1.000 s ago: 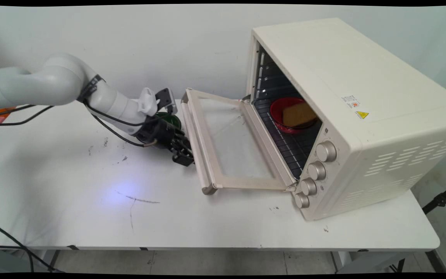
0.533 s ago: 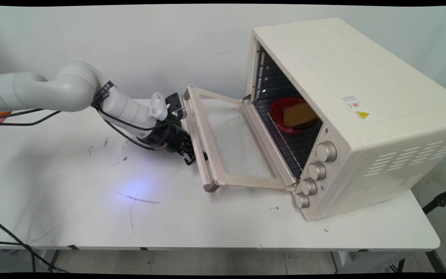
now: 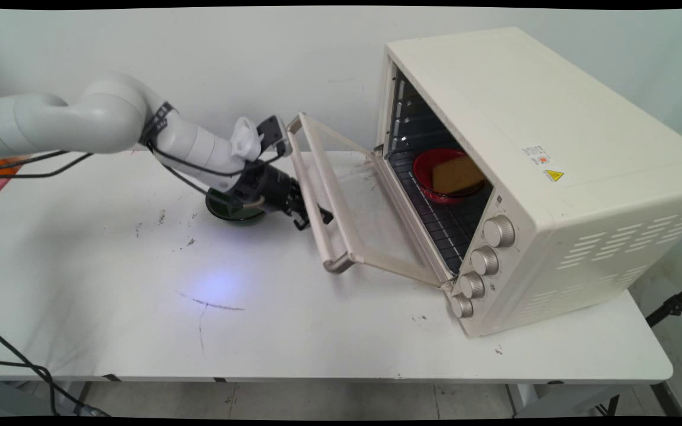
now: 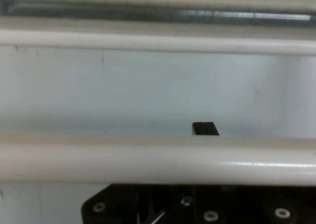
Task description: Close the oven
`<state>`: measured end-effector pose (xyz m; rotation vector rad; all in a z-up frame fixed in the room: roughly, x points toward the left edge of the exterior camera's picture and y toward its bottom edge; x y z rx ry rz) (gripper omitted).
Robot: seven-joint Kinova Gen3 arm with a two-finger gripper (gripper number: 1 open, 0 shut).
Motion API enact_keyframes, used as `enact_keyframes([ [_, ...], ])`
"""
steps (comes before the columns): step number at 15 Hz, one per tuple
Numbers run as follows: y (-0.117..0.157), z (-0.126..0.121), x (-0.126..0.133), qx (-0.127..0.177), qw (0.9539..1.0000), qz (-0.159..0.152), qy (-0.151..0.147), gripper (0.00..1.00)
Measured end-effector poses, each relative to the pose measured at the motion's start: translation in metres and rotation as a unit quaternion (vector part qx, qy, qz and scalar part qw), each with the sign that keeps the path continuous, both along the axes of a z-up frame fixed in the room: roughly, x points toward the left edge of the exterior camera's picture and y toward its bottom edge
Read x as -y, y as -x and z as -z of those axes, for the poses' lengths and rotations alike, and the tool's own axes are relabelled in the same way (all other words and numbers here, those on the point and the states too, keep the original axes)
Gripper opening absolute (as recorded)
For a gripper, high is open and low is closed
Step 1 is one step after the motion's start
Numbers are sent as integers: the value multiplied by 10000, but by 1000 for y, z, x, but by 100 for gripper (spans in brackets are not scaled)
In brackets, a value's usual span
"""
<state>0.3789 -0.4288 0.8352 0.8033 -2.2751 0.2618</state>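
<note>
Gripper under oven door handle; grip unreadable; green dish half hidden

The arm is built of smooth, rounded white links with a glossy plastic look, swelling at a bulbous elbow joint and narrowing into a ringed cylindrical forearm. A dark band with small pale lettering wraps the link just past the elbow. Thin black cables hang in loops under the forearm, and more trail from the arm's rear. A white moulded bracket on the wrist carries a small dark, flat-faced box with a pale rim. Beyond it sits a black cylindrical wrist and the black hand. In the hand view its black linkage shows 4 silvery screw heads, and 1 square black fingertip.
</note>
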Motion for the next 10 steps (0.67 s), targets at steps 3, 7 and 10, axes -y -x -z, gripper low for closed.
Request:
enact_keyframes([
  [3, 4, -26, 5, -122, 9999, -37, 96, 0],
  [7, 12, -59, 11, -265, 9994, -82, 203, 0],
  [10, 18, -77, 14, -345, 9990, -99, 262, 0],
])
